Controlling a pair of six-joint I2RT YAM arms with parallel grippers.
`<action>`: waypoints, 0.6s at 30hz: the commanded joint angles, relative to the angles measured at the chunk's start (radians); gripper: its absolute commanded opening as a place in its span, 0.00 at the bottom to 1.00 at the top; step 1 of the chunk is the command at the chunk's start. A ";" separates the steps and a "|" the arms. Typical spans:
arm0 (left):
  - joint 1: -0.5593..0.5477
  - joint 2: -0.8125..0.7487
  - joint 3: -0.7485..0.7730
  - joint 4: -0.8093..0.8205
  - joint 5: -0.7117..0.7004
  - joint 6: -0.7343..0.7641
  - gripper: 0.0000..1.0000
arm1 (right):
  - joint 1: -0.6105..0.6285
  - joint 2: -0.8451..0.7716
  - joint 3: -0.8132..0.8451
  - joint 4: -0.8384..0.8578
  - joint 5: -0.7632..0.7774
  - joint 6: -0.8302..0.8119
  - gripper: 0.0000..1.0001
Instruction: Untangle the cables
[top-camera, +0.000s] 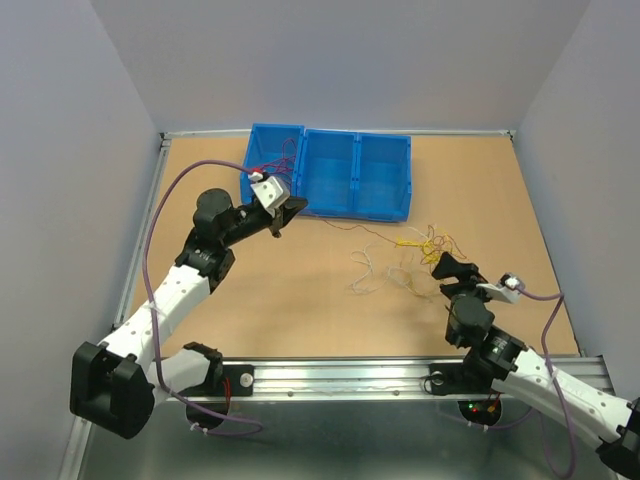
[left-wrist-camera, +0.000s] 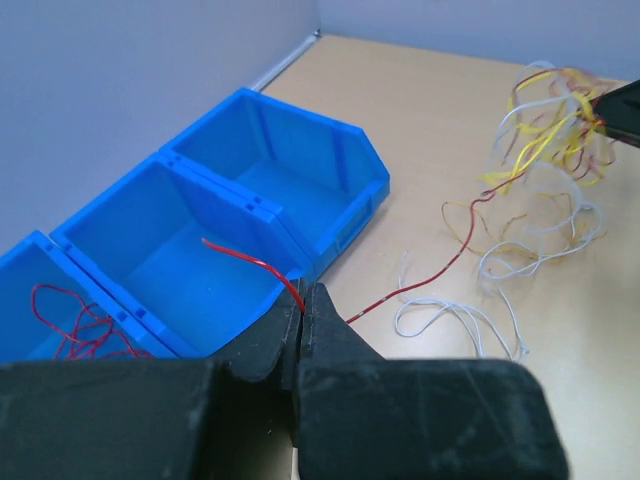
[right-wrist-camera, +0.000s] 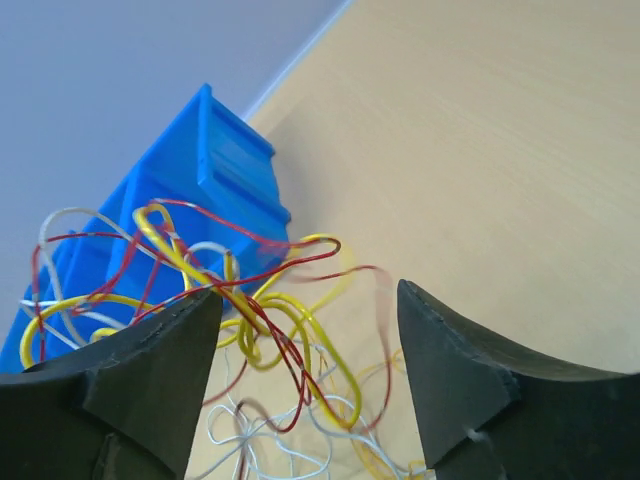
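Observation:
A tangle of thin red, yellow and white cables (top-camera: 425, 250) is mostly up in the air over the table right of centre. My left gripper (top-camera: 283, 215) hangs by the front of the blue bins. In the left wrist view it (left-wrist-camera: 303, 300) is shut on a red cable (left-wrist-camera: 404, 289) that trails back to the tangle (left-wrist-camera: 545, 130); its free end curls over the middle bin. My right gripper (top-camera: 447, 265) sits at the tangle's near edge. The right wrist view shows it (right-wrist-camera: 308, 310) open, with loops of cable (right-wrist-camera: 241, 301) between and in front of its fingers.
A row of three joined blue bins (top-camera: 330, 170) stands at the back of the table. The left one holds loose red wires (left-wrist-camera: 70, 320). Stray white cables (top-camera: 365, 275) lie between the two grippers. Grey walls close in the table on three sides.

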 joint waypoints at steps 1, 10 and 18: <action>0.007 -0.035 -0.027 0.101 0.100 -0.012 0.00 | -0.003 0.044 0.005 -0.008 0.034 0.021 0.81; 0.001 -0.016 -0.025 0.106 0.077 -0.011 0.00 | -0.005 0.197 0.093 -0.004 -0.087 -0.042 1.00; -0.026 0.075 -0.008 0.100 0.120 -0.003 0.00 | -0.003 0.324 0.065 0.347 -0.753 -0.413 1.00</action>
